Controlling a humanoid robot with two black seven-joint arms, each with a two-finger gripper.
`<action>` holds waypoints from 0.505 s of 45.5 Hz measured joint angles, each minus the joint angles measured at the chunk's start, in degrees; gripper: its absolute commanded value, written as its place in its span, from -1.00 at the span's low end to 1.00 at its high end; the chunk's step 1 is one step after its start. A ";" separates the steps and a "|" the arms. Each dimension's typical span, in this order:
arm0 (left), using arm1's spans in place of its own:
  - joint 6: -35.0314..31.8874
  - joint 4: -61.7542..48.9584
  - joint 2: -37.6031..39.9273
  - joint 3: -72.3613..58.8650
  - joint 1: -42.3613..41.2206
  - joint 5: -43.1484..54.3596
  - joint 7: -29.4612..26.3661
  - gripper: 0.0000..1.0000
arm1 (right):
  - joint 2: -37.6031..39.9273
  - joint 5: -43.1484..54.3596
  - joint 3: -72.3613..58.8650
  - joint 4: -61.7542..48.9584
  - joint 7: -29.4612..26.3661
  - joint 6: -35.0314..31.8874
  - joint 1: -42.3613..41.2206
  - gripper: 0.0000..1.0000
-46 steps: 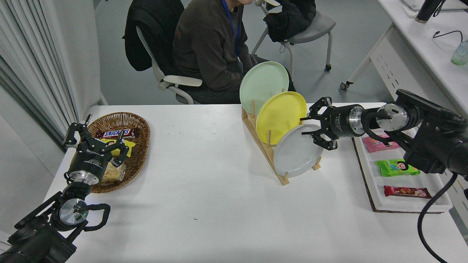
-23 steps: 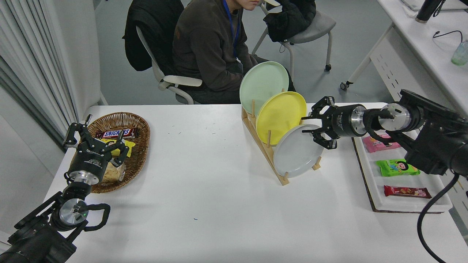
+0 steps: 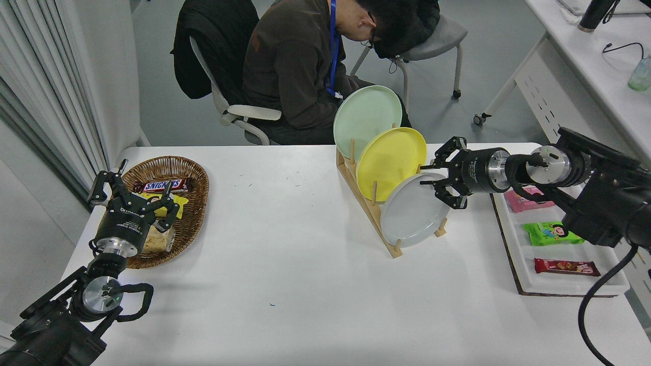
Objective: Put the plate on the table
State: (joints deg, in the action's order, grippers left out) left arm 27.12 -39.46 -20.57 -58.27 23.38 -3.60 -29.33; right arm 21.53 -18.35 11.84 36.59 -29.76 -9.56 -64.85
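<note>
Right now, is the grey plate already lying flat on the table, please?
No, the grey plate stands on edge in the wooden rack, in front of the yellow plate.

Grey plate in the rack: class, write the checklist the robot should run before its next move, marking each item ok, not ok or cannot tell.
1. Grey plate upright in the wooden rack: ok.
2. Right gripper closing at the plate's upper right rim: ok.
3. Rim between the fingers: cannot tell.
4. Yellow plate just behind, clear of the fingers: cannot tell.
5. Bare table in front for set-down: ok.
6. Left gripper parked by the basket: ok.
</note>
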 measured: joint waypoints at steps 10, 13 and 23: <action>0.00 0.00 0.00 0.00 0.00 0.00 0.00 0.96 | -0.05 -0.23 0.47 0.03 -0.14 0.10 -0.23 -0.54; 0.00 0.00 0.00 0.00 0.00 0.00 0.00 0.96 | -0.05 -0.28 0.54 0.03 -0.16 0.11 -0.27 -0.62; 0.00 0.00 0.00 0.00 0.00 0.00 0.00 0.96 | -0.01 -0.34 0.66 -0.02 -0.23 0.18 -0.37 -0.69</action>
State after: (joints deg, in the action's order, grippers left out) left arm 27.12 -39.46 -20.57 -58.27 23.38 -3.60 -29.33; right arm 21.51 -18.69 12.50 36.58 -30.00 -9.38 -65.22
